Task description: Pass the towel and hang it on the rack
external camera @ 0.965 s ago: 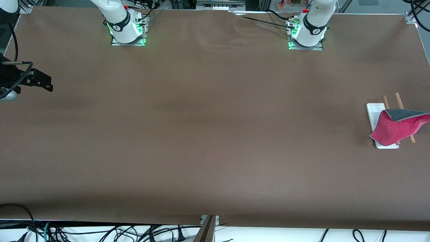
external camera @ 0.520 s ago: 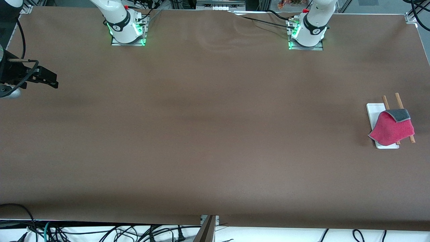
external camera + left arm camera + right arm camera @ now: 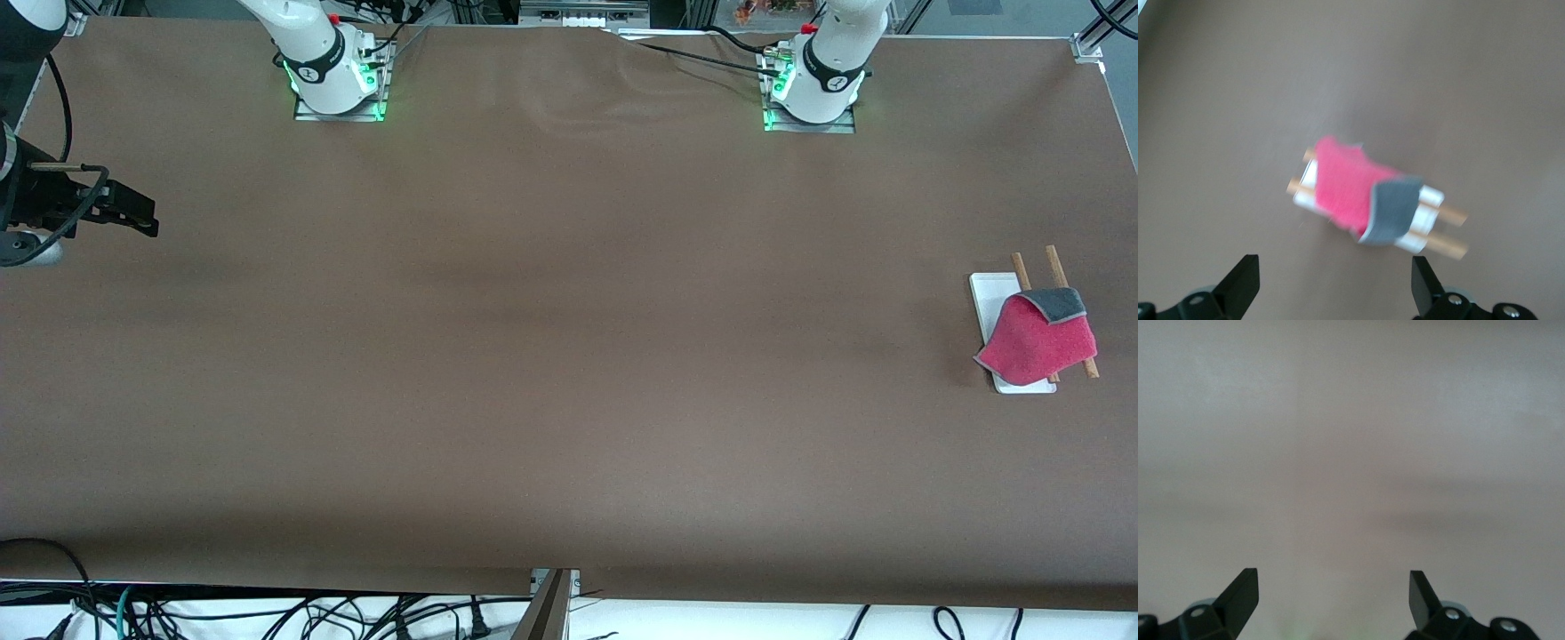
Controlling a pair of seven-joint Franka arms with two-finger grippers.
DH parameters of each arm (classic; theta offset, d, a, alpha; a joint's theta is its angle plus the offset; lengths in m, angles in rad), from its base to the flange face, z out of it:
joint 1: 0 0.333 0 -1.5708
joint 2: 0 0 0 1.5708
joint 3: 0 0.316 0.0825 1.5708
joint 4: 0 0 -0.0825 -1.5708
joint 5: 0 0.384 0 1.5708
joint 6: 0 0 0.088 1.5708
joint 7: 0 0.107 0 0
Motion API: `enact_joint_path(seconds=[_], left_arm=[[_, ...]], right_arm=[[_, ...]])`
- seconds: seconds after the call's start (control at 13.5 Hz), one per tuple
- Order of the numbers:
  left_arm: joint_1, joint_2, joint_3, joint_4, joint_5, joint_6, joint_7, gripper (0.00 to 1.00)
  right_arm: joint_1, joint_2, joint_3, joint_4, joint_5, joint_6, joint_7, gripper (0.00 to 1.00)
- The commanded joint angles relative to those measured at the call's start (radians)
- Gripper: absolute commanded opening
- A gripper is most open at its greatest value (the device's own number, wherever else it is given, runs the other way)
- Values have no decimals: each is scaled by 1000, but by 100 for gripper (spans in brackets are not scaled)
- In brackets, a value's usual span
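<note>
The towel [image 3: 1036, 342], pink-red side up with a dark grey corner folded over, hangs draped across the two wooden rods of the rack [image 3: 991, 298] at the left arm's end of the table. In the left wrist view the towel [image 3: 1345, 183] and rack [image 3: 1451, 247] lie below my left gripper [image 3: 1333, 263], which is open, empty and up in the air apart from them. It is out of the front view. My right gripper [image 3: 147, 220] is open and empty over the right arm's end of the table. Its wrist view [image 3: 1331, 577] shows only bare table.
The brown table cover [image 3: 569, 356] has shallow wrinkles near the arm bases. The left arm's base [image 3: 813, 89] and the right arm's base [image 3: 333, 84] stand along the table's top edge in the front view. Cables lie below the edge nearest the front camera.
The towel's grey corner, pulled out toward the table end a second ago, has dropped onto the rack. The right gripper has shifted a little toward the table's middle.
</note>
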Motion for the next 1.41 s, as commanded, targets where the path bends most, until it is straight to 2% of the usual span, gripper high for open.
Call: enact_joint_path(seconds=[0.0, 0.45, 0.59, 0.74, 0.82, 0.97, 1.19, 1.34], left_arm=[[-91, -41, 5, -12, 27, -75, -223, 100], [-364, -122, 6, -15, 46, -187, -737, 100], [-468, -196, 15, -48, 72, -193, -923, 100], [-571, -298, 23, -186, 102, -176, -1174, 100], [-582, -340, 21, -228, 90, -163, -1318, 100], [-609, -418, 21, -330, 90, -51, -1515, 100], [-613, -529, 21, -508, 101, 136, -1576, 100], [-613, -543, 23, -536, 106, 151, -1583, 100]], right_arm=[[-6, -3, 1, 2, 18, 5, 5, 100], [-4, -1, 1, 2, 18, 7, 5, 100], [-4, -1, 1, 2, 18, 7, 5, 100], [-4, -3, 1, 3, 18, 7, 5, 100], [-4, -1, 2, 3, 18, 8, 5, 100], [-4, -1, 1, 3, 18, 7, 5, 100], [-4, -1, 1, 3, 18, 8, 5, 100], [-4, -1, 2, 3, 16, 8, 5, 100]])
